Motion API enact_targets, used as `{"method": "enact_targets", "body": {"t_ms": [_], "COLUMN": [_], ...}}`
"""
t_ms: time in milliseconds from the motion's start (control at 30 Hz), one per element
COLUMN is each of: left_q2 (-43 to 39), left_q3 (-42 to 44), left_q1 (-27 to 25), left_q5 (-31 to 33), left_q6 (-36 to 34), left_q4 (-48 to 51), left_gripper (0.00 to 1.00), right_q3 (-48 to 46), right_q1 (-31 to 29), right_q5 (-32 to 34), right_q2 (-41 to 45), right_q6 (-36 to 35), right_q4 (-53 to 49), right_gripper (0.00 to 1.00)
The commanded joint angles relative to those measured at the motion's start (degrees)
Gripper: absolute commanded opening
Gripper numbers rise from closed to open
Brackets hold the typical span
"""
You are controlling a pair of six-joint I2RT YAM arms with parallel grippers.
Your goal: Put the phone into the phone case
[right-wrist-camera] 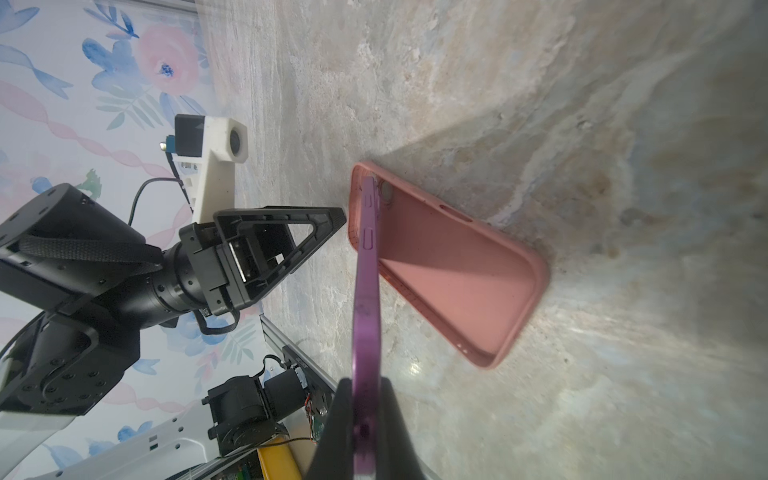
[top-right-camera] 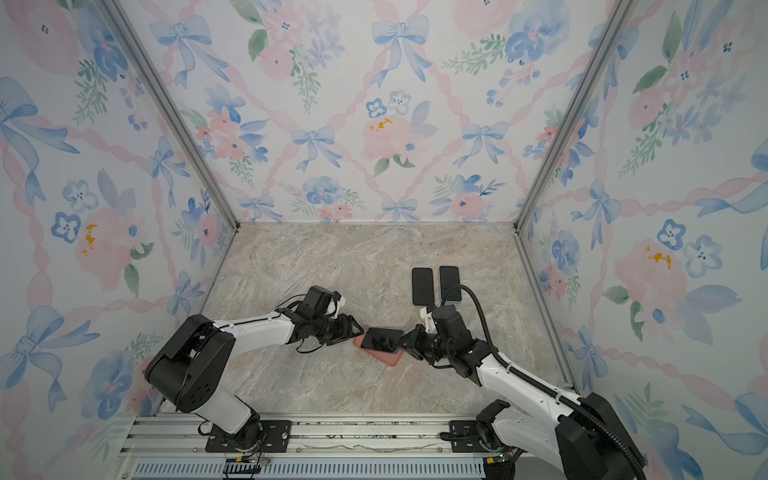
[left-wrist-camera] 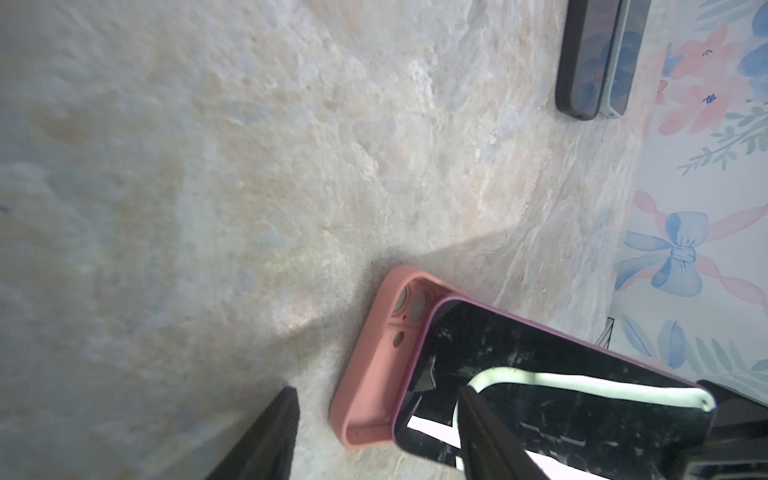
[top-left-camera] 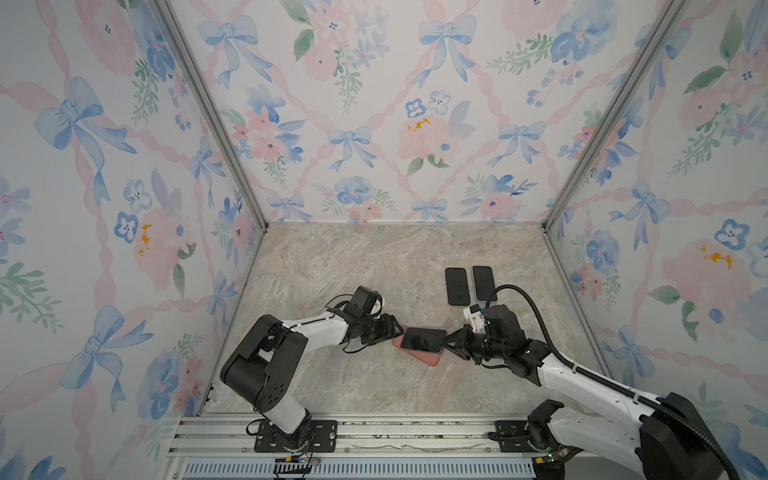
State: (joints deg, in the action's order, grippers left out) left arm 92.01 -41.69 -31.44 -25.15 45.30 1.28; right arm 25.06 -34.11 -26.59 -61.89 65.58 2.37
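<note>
Both top views show the phone [top-left-camera: 422, 338] low in the middle of the frame, dark screen up, its right short end clenched in the right jaws. Under it the pink phone case [top-left-camera: 424, 358] lies open side up on the marble surface [top-left-camera: 353, 270], skewed so that its lower right part sticks out from beneath the phone.

In the right wrist view, black fingers [right-wrist-camera: 332, 436] pinch the phone's purple edge at the bottom of the frame. The phone slopes, with the held end raised clear of the case. Its far end reaches the camera-cutout end of the case, and whether it touches there cannot be told.

The left jaws stand spread apart, grasping nothing, just left of that end in the top views.

Two spare phones [top-left-camera: 457, 286] lie side by side toward the upper right of the surface, well apart from the case.
</note>
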Motion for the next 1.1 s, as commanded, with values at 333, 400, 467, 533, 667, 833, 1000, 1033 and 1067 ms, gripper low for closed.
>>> {"method": "enact_targets", "body": {"t_ms": [333, 400, 467, 533, 667, 833, 1000, 1033, 1067], "left_q2": [2.98, 3.0, 2.95, 2.87, 2.4, 1.76, 1.12, 0.95, 0.68], "left_q3": [0.74, 0.72, 0.82, 0.91, 1.3, 1.87, 2.39, 2.47, 2.56], "left_q1": [0.35, 0.35, 0.33, 0.33, 0.33, 0.35, 0.38, 0.35, 0.36], "left_q5": [-1.74, -1.91, -2.01, -2.09, -2.19, -2.09, -2.03, -2.01, -2.06], "left_q6": [0.79, 0.85, 0.93, 0.93, 1.06, 1.38, 1.71, 1.82, 2.04], "left_q4": [-1.42, -1.68, -1.73, -1.72, -1.74, -1.71, -1.74, -1.75, -1.75], "left_gripper": [0.6, 0.6, 0.6, 0.6, 0.59, 0.59, 0.59, 0.59, 0.59], "right_q3": [-2.21, -2.2, -2.04, -1.82, -1.1, 0.26, 1.98, 2.3, 2.59], "right_q1": [0.09, 0.05, 0.01, -0.15, -0.43, -0.61, -0.77, -0.78, -0.78], "right_q5": [0.23, 0.05, -0.2, -0.38, -0.68, -1.31, -1.89, -1.89, -1.89], "right_q2": [-5.29, -6.59, -7.98, -9.37, -11.95, -15.32, -18.19, -18.63, -19.02], "right_q6": [1.39, 1.39, 1.41, 1.39, 1.28, 0.66, -0.43, -0.9, -1.32], "right_q4": [7.42, 8.36, 9.41, 10.27, 11.67, 12.86, 12.71, 12.46, 12.04], "right_gripper": [0.0, 0.0, 0.0, 0.0, 0.0, 0.0, 0.0, 0.0, 0.0]}}
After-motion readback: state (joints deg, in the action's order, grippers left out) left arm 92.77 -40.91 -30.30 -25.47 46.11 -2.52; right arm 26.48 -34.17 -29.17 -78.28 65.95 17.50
